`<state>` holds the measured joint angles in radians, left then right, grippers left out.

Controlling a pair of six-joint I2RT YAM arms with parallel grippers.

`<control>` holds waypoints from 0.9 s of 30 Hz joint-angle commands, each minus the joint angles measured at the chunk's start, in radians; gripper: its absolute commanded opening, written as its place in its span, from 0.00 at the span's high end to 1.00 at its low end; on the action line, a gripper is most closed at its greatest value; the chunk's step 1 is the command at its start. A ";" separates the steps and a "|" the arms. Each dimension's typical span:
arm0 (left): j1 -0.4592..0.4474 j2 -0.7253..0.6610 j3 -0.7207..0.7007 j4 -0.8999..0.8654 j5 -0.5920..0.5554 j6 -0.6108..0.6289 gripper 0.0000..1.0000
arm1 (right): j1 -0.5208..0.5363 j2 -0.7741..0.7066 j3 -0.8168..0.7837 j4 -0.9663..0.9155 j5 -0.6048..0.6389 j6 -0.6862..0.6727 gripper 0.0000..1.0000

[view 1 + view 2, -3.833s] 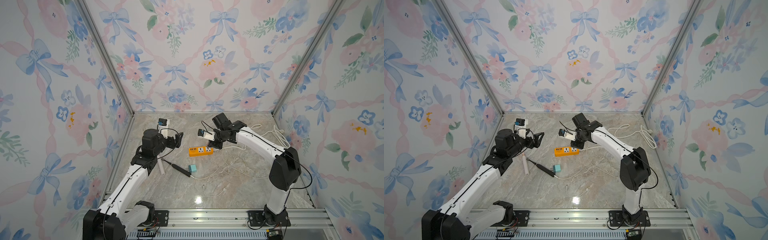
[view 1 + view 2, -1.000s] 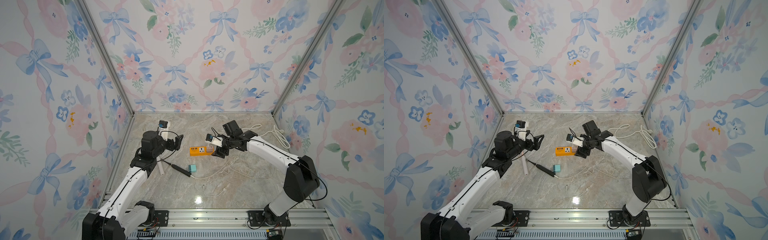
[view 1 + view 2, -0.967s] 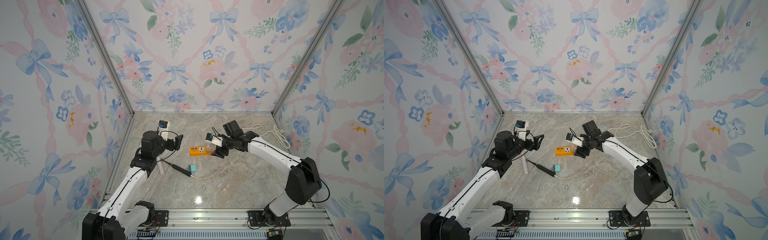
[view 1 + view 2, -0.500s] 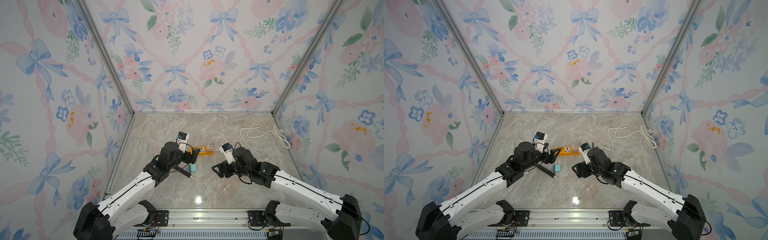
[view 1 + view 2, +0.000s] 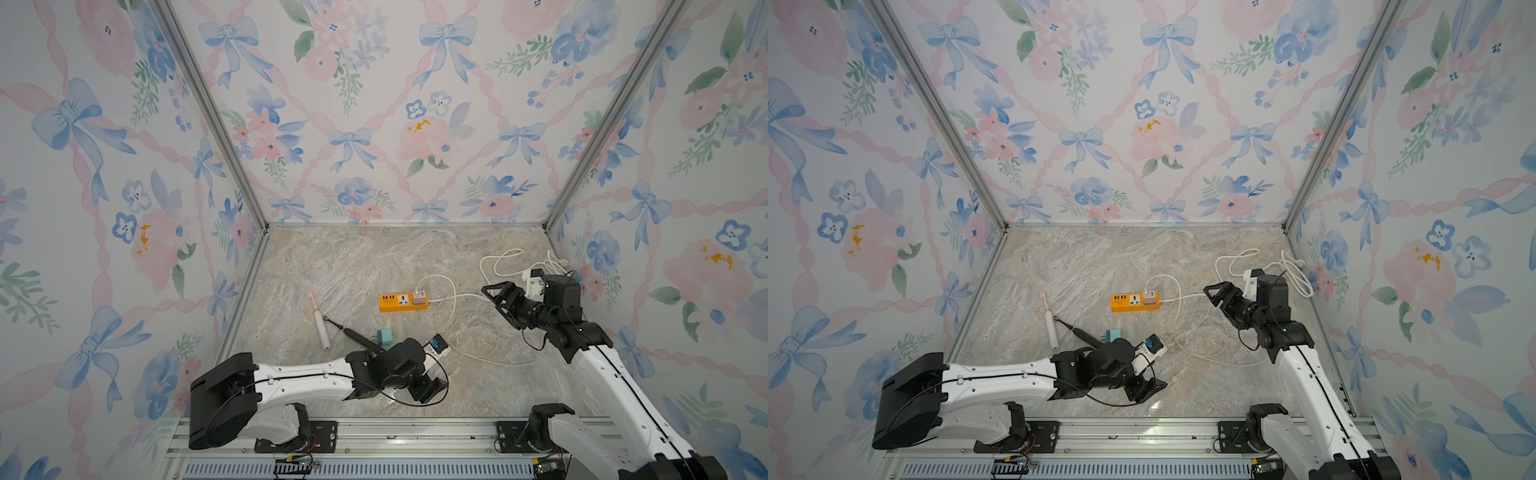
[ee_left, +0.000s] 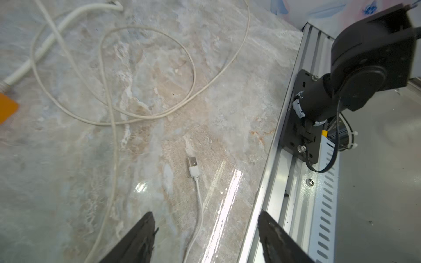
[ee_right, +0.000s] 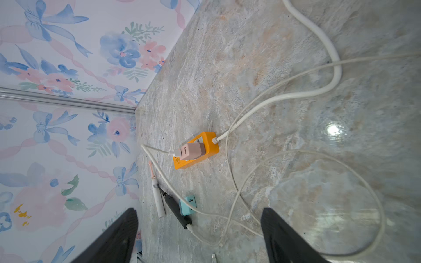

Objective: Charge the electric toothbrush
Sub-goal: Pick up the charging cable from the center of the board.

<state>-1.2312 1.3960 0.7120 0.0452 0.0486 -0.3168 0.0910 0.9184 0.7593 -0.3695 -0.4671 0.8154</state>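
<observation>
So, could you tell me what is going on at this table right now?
Two robot arms are setting up to charge an electric toothbrush, which lies untouched on the left side of the table. The left pincer is open and low over a loose USB plug lying near the table's front edge, holding nothing yet. The right pincer is open and empty, raised on the right side. A pink adapter is already plugged into the orange power strip.

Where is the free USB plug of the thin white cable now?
In the left wrist view the USB plug lies on the marble table, just ahead of the open left gripper, near the front rail.
</observation>
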 commanded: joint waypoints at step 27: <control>-0.009 0.471 0.218 -0.146 -0.068 -0.097 0.90 | -0.006 -0.211 0.095 -0.310 0.107 -0.169 0.14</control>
<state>-1.2331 1.8172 0.9363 0.0429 0.0147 -0.4538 0.0902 0.7208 0.8280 -0.6544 -0.3786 0.6640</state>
